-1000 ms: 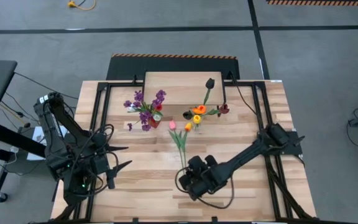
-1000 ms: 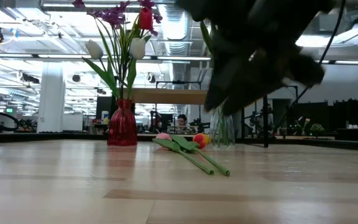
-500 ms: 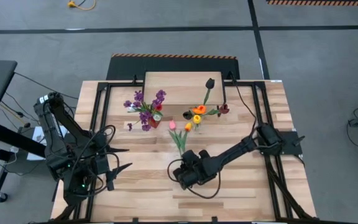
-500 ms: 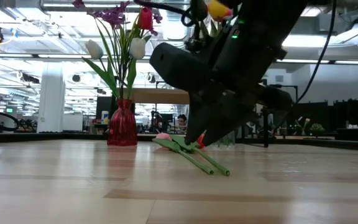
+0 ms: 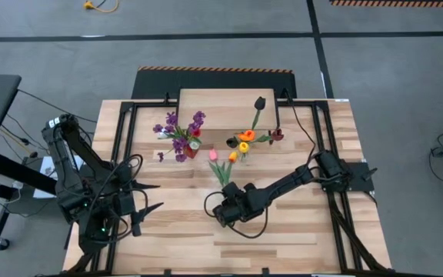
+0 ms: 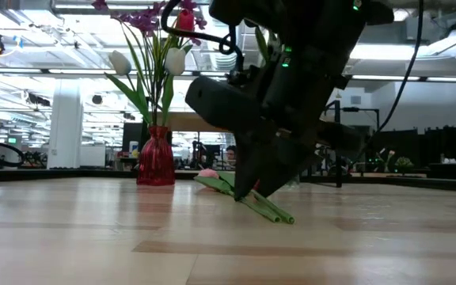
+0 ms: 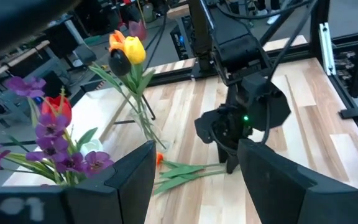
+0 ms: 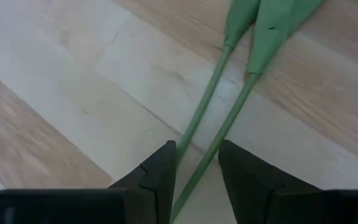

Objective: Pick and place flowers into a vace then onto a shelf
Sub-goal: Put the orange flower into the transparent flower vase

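Workshop lights glow behind a plank bench (image 5: 298, 238) where the right claw (image 8: 197, 163) stands tip-down over two loose tulips (image 5: 223, 168), its fingers (image 8: 160, 174) partly apart and straddling the lower ends of their green stems (image 8: 216, 118), not yet clamped on either. Both stems run between the fingers side by side, so closing now would likely catch the pair; a clean pick, by this reading, calls for shifting sideways until only one stem lies between the pads, then closing near the bare end, clear of the leaves. The tulips lie flat on the bench, pink and orange heads pointing toward the clear vase (image 5: 244, 154), which already holds several blooms just in front of the shelf (image 5: 221, 111). A red vase (image 6: 156, 158) with purple sprigs stands to its side. The left claw (image 7: 191, 177) waits over the bench's near left corner, fingers wide apart and holding nothing.
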Available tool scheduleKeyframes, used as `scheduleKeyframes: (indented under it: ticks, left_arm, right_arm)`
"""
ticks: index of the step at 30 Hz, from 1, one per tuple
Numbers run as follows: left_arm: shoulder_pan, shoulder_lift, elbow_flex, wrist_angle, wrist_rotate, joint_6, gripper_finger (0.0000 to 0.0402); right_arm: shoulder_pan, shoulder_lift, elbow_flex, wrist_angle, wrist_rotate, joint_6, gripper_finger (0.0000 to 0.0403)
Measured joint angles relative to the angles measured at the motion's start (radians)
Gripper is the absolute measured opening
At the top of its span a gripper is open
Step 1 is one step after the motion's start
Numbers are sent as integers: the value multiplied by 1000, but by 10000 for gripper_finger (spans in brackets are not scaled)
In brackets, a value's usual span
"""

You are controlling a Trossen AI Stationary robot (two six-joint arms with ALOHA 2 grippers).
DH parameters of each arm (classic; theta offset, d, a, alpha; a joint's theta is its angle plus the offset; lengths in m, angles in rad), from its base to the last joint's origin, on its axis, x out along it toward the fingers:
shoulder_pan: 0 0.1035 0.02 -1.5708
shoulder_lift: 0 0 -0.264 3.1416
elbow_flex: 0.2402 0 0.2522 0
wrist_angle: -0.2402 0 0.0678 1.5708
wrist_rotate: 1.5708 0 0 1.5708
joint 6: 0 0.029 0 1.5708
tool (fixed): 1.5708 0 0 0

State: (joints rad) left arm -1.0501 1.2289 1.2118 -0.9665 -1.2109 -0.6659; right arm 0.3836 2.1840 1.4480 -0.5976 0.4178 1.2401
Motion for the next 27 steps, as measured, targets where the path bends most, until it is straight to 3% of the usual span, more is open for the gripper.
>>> scheduleKeyframes:
  ticks: [7, 19, 27]
  left_arm:
    - [0, 0, 0, 0, 37, -1, 219]
    - [0, 0, 0, 0, 38, -1, 219]
    - [0, 0, 0, 0, 38, -1, 219]
  right_arm:
    - [5, 15, 1, -2, 19, -3, 114]
    - [3, -9, -6, -1, 32, -44, 35]
    - [3, -8, -6, 2, 51, -45, 45]
